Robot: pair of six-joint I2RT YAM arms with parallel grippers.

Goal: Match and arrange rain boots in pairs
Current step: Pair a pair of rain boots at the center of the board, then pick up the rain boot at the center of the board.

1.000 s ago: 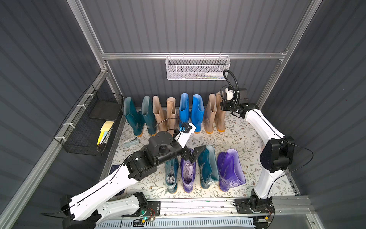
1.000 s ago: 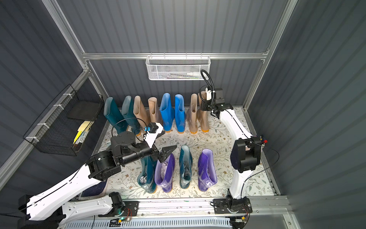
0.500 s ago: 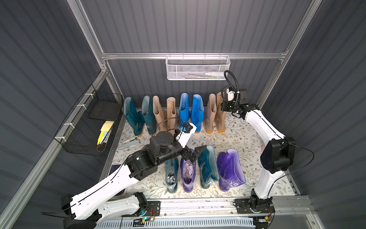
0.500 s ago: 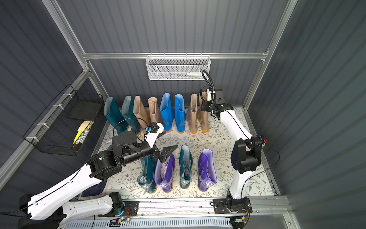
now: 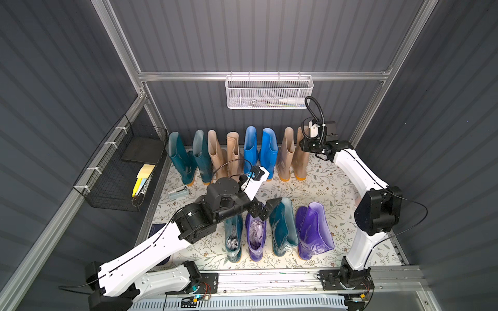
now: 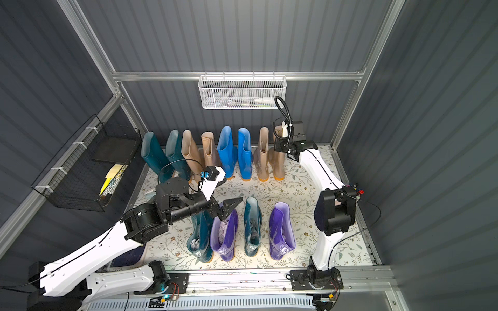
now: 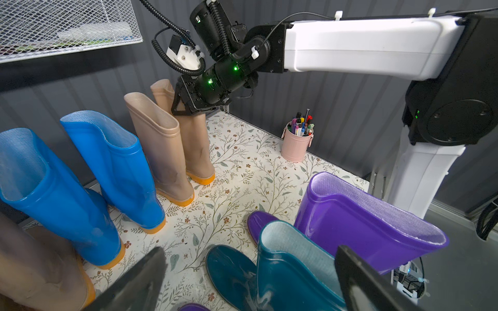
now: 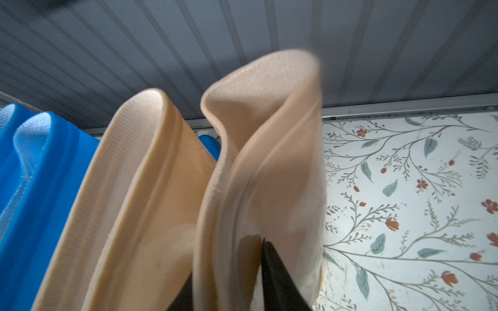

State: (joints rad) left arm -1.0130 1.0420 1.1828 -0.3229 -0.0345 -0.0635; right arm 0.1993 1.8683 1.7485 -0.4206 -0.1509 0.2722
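- Boots (image 5: 269, 153) sit in two rows: teal, beige, blue, beige pairs at the back; teal, purple, teal, purple in front
- right gripper (image 7: 195, 109) straddles the cuff of the end beige boot (image 5: 299, 164), can't tell if it's actually gripping
- left gripper (image 6: 231, 208) is wide open, empty, over the front row

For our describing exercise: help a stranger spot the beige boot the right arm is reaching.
Find the white mesh basket on the back wall; boots line up below it. Take the beige boot ending the row on the right arm's side. Unlike its beige twin, it has fingers at its crumpled cuff.
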